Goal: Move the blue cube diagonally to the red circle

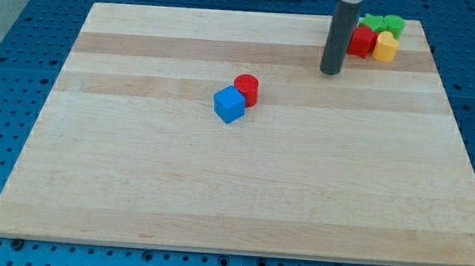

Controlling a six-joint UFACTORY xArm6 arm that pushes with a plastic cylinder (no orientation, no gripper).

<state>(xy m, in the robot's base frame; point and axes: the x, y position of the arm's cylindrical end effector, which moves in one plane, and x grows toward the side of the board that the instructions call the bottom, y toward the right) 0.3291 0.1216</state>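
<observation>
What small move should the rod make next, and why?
Probably none toward the blocks: I'd hold my tip where it is, up at the view's upper right. The blue cube already sits touching the red circle, diagonally below and to its left, so a further push risks separating them.

The counter (241,193) is pale, smooth wood with lengthwise grain bands, matt. The blue cube (229,104) and red cylinder (246,89) look like smooth, slightly glossy plastic. The rod above my tip (331,71) is dark and matt.
</observation>
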